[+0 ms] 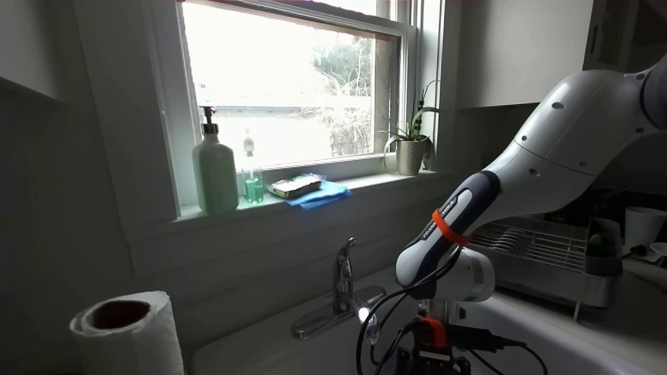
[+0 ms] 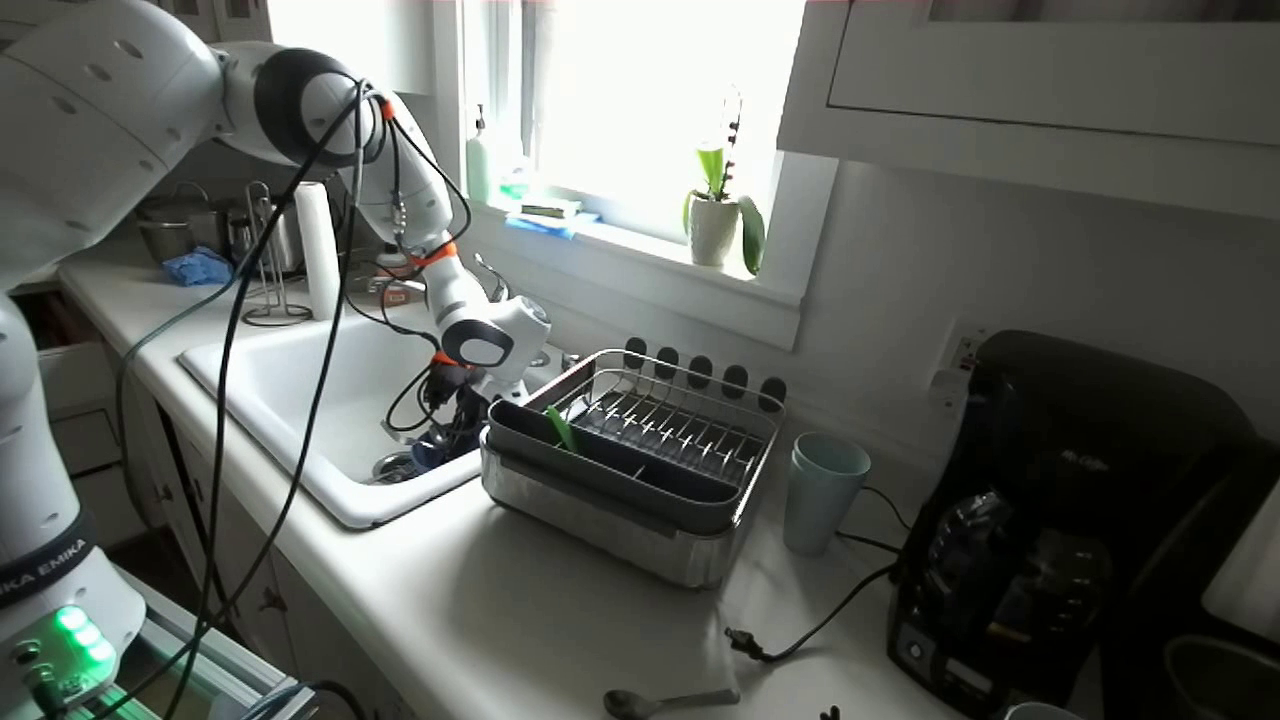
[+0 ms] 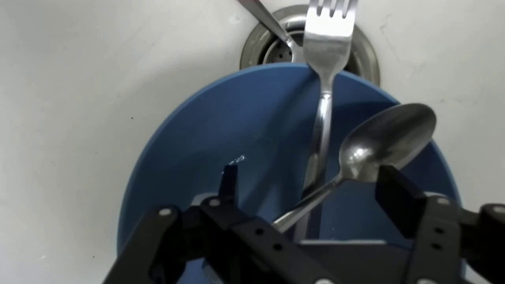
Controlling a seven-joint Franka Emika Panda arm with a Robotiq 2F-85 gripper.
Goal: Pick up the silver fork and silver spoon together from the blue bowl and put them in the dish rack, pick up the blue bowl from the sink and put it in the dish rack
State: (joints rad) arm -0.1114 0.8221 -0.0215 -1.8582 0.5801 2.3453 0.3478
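The blue bowl [image 3: 221, 130] sits in the sink [image 3: 71, 138], partly over the drain. Inside it lies the silver fork [image 3: 328, 47], tines resting over the bowl's rim. The silver spoon [image 3: 386, 138] crosses above the fork's handle, its scoop toward the bowl's right edge. My gripper [image 3: 307, 169] is open over the bowl, its fingers wide apart on either side of the crossing handles and gripping neither. The right finger covers part of the spoon's scoop. In an exterior view the dish rack [image 2: 590, 500] stands on the counter beside the sink; the bowl [image 2: 428, 455] is mostly hidden behind the gripper.
Another utensil [image 3: 272, 23] lies by the drain, partly under the bowl. A chrome faucet [image 1: 342, 276] rises behind the basin. A green item [image 2: 562, 428] stands in the rack's caddy. Cups [image 2: 822, 490], a coffee maker [image 2: 1030, 500] and a dark spoon [image 2: 670, 703] are on the counter.
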